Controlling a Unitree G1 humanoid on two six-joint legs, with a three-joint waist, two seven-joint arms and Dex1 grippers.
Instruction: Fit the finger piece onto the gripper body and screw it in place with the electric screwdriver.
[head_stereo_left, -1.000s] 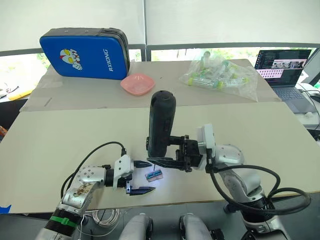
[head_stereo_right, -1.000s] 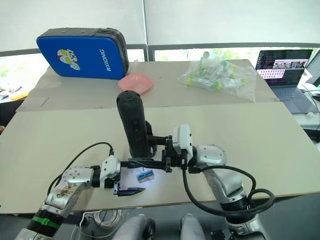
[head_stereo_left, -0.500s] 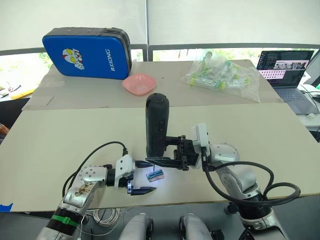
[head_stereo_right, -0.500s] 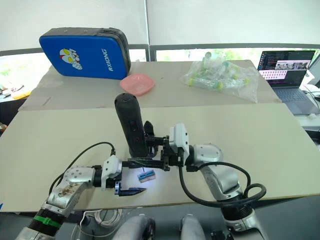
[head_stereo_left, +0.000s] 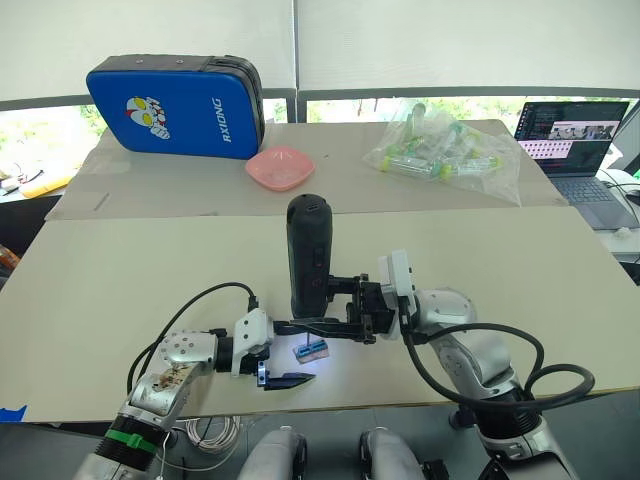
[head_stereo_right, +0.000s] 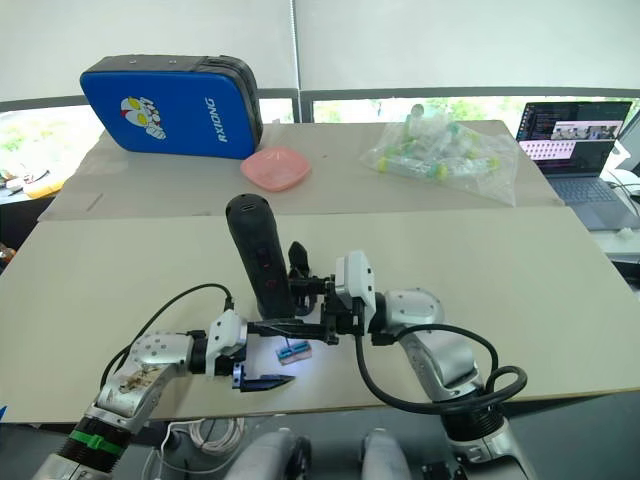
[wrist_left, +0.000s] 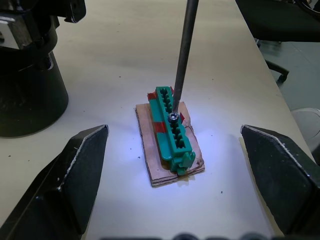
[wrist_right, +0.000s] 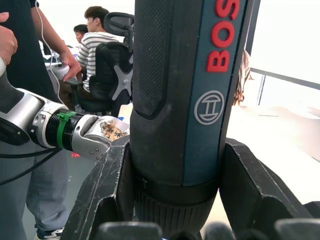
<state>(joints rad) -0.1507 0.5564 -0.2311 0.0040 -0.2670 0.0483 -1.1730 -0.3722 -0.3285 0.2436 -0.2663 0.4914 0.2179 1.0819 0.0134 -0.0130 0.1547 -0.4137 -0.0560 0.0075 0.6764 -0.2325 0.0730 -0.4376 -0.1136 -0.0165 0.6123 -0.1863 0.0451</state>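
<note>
The right gripper is clamped on the screwdriver, its two black fingers pressed against either side of the barrel low down, near the bit end. The tool stands close to upright above the table, leaning a little, with red lettering running up its dark side in the right wrist view. Its thin metal bit comes down onto a small green strip fixed to a tan block; the tip sits at a small screw head about midway along the strip, and whether it is seated in the screw I can't tell.

The left gripper lies low at the near edge of the table, its fingers spread wide and holding nothing. They flank the tan block on both sides, well apart from it, with bare tabletop between. A light shines on the table around the block.

Farther back lie a blue case, a pink dish and a clear bag of small items, with a laptop off to the right. In the right wrist view, people stand and sit behind the left arm.
</note>
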